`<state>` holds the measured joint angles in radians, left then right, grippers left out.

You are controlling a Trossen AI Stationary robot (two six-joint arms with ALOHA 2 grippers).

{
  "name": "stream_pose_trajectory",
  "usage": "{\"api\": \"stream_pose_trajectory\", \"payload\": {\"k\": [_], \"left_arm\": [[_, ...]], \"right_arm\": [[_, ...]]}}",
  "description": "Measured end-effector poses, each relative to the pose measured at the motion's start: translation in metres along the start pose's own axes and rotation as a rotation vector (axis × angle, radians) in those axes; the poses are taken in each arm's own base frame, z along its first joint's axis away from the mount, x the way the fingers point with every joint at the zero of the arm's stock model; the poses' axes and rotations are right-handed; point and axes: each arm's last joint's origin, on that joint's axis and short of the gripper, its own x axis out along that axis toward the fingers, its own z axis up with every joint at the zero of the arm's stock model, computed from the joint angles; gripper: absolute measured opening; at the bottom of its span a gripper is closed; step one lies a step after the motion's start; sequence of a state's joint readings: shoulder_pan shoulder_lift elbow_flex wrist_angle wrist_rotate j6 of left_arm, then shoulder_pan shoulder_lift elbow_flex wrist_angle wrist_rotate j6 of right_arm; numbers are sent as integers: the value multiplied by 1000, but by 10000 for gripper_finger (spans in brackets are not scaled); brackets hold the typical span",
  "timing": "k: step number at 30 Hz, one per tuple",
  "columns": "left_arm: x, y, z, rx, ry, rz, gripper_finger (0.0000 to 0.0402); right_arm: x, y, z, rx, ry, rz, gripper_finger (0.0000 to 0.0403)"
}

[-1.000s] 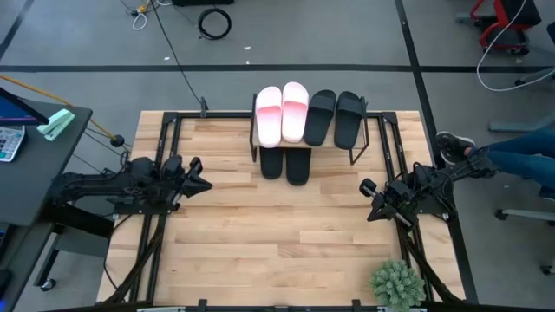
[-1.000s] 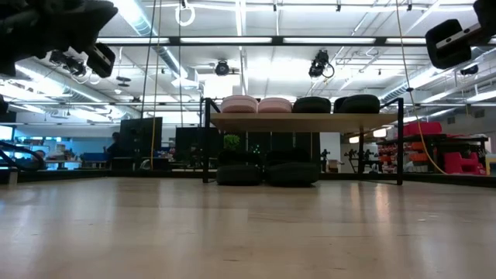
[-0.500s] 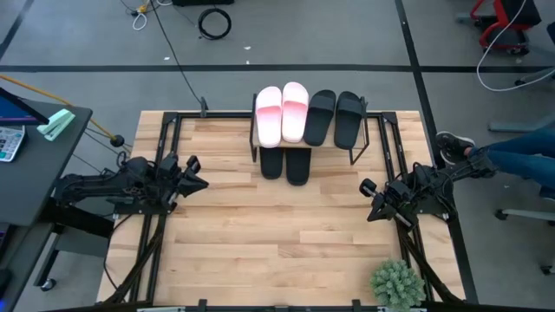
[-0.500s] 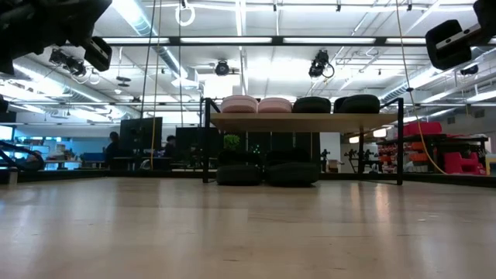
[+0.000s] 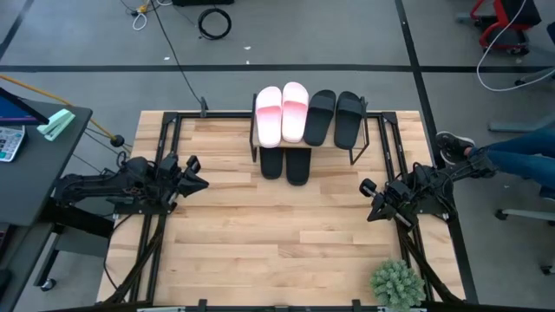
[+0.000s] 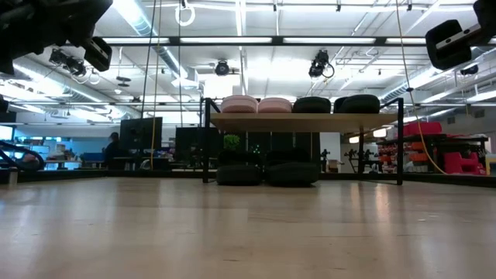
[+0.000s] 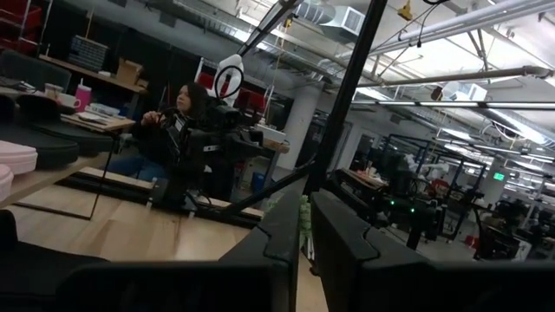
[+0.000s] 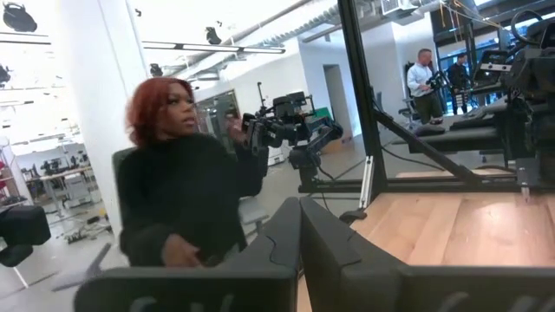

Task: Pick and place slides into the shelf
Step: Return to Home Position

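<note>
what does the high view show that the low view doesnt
Only the high view: the potted plant at the table corner beside the right arm, and both arms in full, the left gripper by the table's left edge, the right gripper by its right edge.
Only the low view: the ceiling lights of the room behind, and the open gap under the shelf board.
Both: the shelf with two pink slides and two black slides on top, and another black pair beneath.
</note>
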<state>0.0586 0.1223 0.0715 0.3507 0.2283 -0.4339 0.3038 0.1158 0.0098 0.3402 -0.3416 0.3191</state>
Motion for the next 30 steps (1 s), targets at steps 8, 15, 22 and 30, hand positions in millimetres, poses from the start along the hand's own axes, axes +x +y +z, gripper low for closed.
{"api": "stream_pose_trajectory", "payload": {"k": [8,15,22,30], "left_arm": [[0,0,0,0,0,0,28],[0,0,0,0,0,0,29],[0,0,0,0,1,0,38],[0,0,0,0,1,0,29]], "right_arm": [[0,0,0,0,0,0,14],[0,0,0,0,0,0,14],[0,0,0,0,0,0,14],[0,0,0,0,0,0,14]]}}
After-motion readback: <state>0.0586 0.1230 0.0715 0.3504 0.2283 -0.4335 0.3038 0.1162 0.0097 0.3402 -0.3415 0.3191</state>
